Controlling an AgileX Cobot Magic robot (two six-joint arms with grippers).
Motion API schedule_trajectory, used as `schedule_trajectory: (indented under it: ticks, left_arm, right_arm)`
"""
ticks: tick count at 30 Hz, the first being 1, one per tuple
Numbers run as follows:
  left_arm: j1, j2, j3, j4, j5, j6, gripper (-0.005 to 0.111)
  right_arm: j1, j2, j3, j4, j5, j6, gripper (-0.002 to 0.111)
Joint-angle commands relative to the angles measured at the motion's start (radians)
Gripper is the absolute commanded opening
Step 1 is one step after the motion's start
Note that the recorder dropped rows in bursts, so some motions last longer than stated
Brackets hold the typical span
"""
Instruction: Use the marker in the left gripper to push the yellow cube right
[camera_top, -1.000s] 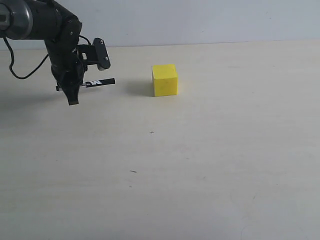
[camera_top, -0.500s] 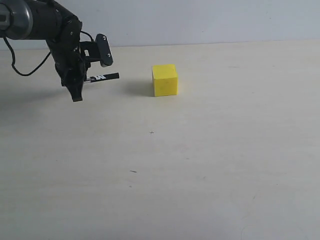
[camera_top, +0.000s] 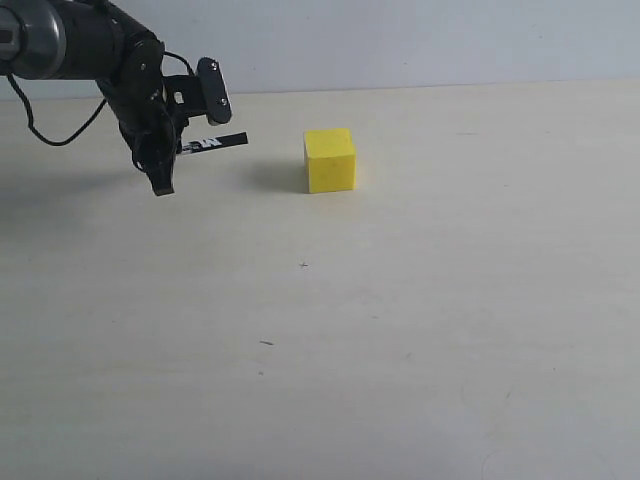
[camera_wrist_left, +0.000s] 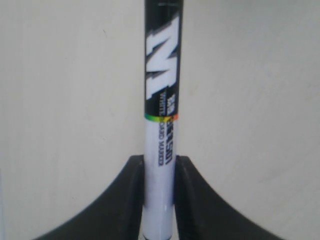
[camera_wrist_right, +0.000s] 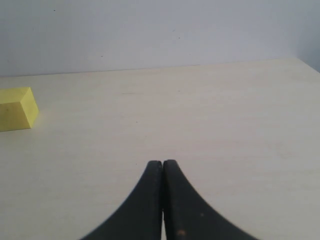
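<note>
The left fingers (camera_wrist_left: 122, 207) pinch the marker (camera_top: 215, 142); its tip is near the yellow cube (camera_top: 329, 160) — not touching, no push yet.

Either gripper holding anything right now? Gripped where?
Left gripper holds the marker by its white barrel; the black printed end sticks out past the jaws. Right gripper is shut on nothing.

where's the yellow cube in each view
Exterior view: the yellow cube sits upper middle on the table, apart from the marker tip.
Left wrist view: not in it.
Right wrist view: the cube is cut off at the picture's edge, near the wall.
Shared landmark: the table's far edge against the wall, in the exterior and right wrist views.
</note>
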Motion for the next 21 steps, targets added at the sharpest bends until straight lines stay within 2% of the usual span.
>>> schedule_trajectory:
  ticks: [1, 21]
  left_arm:
    - [0.003, -0.013, 0.002, 0.007, -0.014, 0.000, 0.000]
    - [0.004, -0.002, 0.002, 0.077, -0.021, 0.000, 0.000]
  right_arm:
    - [-0.008, -0.005, 0.004, -0.001, -0.003, -0.002, 0.000]
    - [-0.008, -0.005, 0.004, -0.001, -0.004, -0.002, 0.000]
